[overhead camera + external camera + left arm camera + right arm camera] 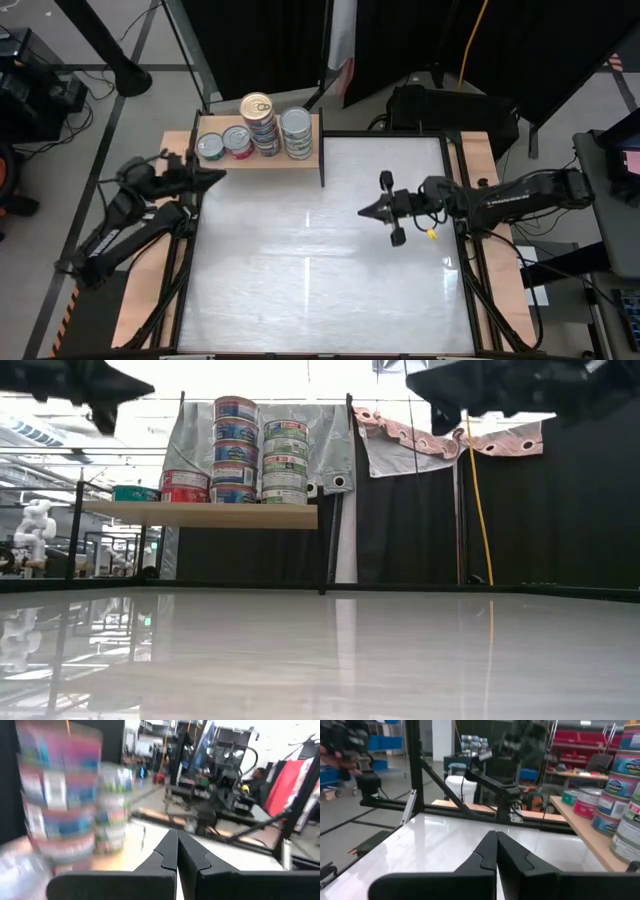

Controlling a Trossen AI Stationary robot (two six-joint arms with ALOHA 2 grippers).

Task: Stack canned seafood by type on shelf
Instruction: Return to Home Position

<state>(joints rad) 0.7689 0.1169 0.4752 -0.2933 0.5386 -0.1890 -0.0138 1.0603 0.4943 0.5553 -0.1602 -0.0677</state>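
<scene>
Cans [262, 128] stand stacked by type on the shelf [300, 163], upper centre-left of the high view. Beside it sits the left gripper [217, 177], fingers pressed together, empty. The right gripper [366, 211], likewise closed, hovers mid-frame. Homing well means drawing the left arm away without brushing the stacks.

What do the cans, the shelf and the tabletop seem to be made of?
Cans: metal, likely; shiny gold pull-tab lid, glossy printed labels. Shelf: pale matte wood, going by its tan board face. Tabletop: glossy white, mirrors the lights; laminate or coated board, cannot tell.
</scene>
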